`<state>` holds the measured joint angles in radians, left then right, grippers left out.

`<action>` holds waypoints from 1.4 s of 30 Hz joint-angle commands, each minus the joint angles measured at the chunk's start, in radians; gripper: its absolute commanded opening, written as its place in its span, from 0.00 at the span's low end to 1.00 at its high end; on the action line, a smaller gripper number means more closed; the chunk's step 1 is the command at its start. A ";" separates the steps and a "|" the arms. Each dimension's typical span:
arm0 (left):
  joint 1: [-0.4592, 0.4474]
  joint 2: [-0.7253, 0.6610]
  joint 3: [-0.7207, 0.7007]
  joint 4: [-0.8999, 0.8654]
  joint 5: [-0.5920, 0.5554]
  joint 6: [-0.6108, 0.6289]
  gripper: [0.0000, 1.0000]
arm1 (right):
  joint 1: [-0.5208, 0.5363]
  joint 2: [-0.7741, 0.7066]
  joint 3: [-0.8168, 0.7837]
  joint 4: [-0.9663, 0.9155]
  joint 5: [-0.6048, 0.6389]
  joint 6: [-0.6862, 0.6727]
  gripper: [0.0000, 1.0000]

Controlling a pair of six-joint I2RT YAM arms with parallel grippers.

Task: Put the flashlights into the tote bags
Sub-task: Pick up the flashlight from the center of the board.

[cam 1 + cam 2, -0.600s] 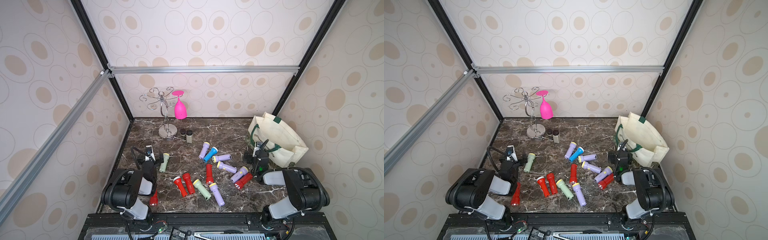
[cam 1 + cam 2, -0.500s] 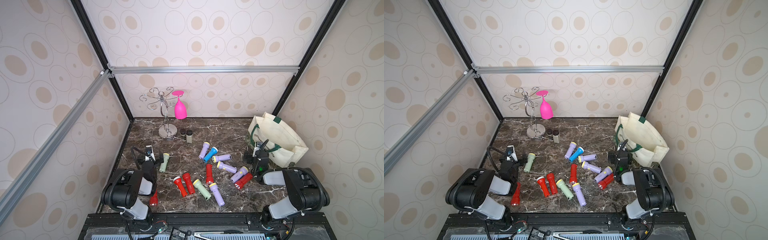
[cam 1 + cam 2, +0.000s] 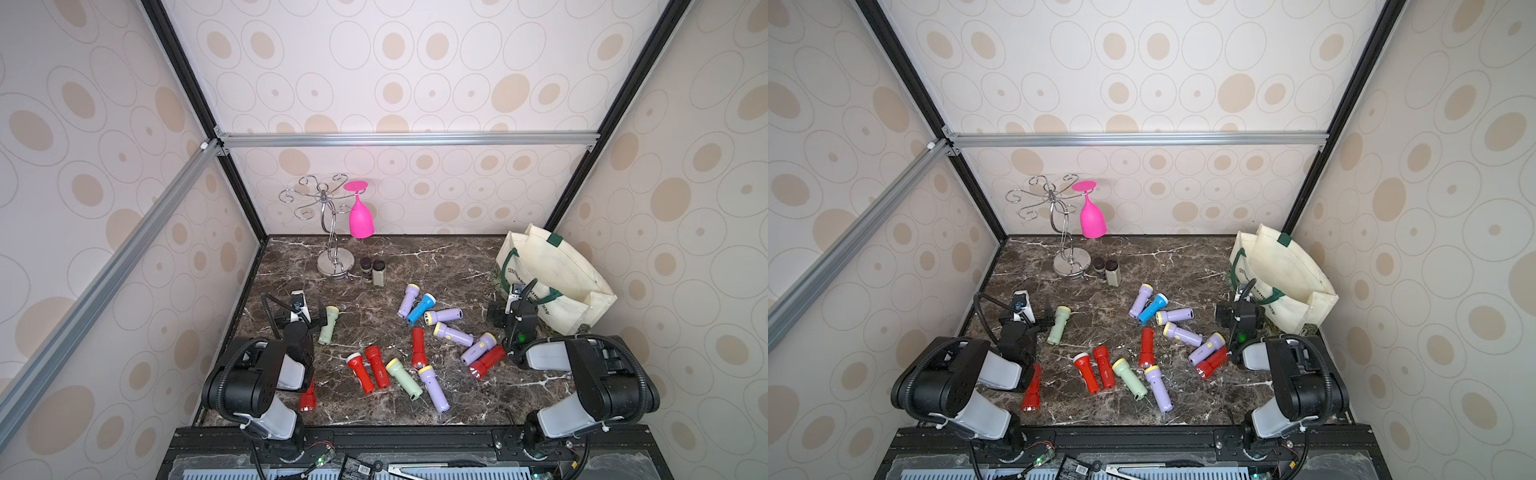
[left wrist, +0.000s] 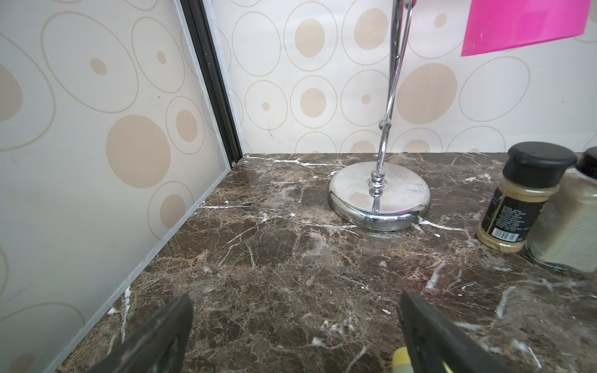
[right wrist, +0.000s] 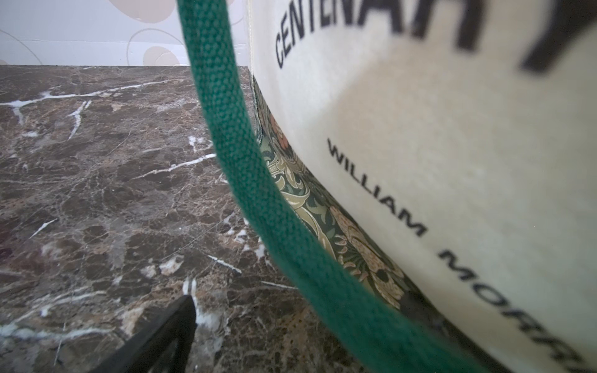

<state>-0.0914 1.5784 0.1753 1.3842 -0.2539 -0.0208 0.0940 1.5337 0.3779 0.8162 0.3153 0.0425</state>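
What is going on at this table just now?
The job here is to pack the flashlights into the tote bag. Every flashlight in view lies scattered on the marble table; the inside of the bag is hidden. The robot's left gripper hangs open and empty, with a pale green flashlight just beside one of its fingers. The right gripper is open too, low beside the bag's green handle, holding nothing.

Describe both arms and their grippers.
The left arm and right arm have bulky black joint housings, pale grey links and looping black ribbed cable hoses. The left gripper and right gripper have black tapered fingers; a green light glows on the right wrist.
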 commanded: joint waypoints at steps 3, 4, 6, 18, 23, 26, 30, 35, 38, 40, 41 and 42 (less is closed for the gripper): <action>0.007 0.008 0.021 0.042 -0.005 0.023 1.00 | -0.008 0.011 0.024 0.028 0.015 -0.011 1.00; 0.007 0.008 0.021 0.042 -0.005 0.023 1.00 | -0.007 0.010 0.024 0.028 0.015 -0.011 1.00; 0.007 0.008 0.021 0.041 -0.005 0.022 1.00 | -0.007 0.010 0.023 0.028 0.015 -0.011 1.00; 0.007 0.008 0.024 0.035 -0.005 0.021 1.00 | -0.008 0.010 0.025 0.028 0.015 -0.012 1.00; 0.007 0.008 0.027 0.029 -0.005 0.020 1.00 | -0.008 0.011 0.026 0.027 0.015 -0.012 1.00; 0.008 0.008 0.027 0.030 -0.004 0.021 1.00 | -0.008 0.011 0.024 0.027 0.015 -0.012 1.00; 0.008 0.006 0.026 0.030 -0.004 0.019 1.00 | -0.008 0.009 0.024 0.027 0.015 -0.012 1.00; 0.009 -0.002 0.015 0.047 -0.005 0.021 1.00 | -0.007 0.005 0.021 0.031 0.013 -0.013 1.00; 0.009 -0.055 0.026 -0.022 -0.035 0.010 1.00 | -0.006 -0.005 0.031 0.015 -0.011 -0.030 1.00; 0.008 -0.111 0.037 -0.096 -0.039 0.008 1.00 | 0.000 -0.047 0.053 -0.060 -0.013 -0.039 1.00; 0.007 -0.145 0.043 -0.141 -0.038 0.003 1.00 | 0.001 -0.072 0.072 -0.127 -0.021 -0.038 1.00; 0.007 -0.180 0.048 -0.194 -0.035 -0.002 1.00 | 0.002 -0.100 0.083 -0.185 -0.038 -0.037 1.00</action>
<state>-0.0902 1.4784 0.1864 1.2961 -0.2722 -0.0216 0.0944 1.5055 0.4126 0.7395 0.3035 0.0284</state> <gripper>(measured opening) 0.993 0.997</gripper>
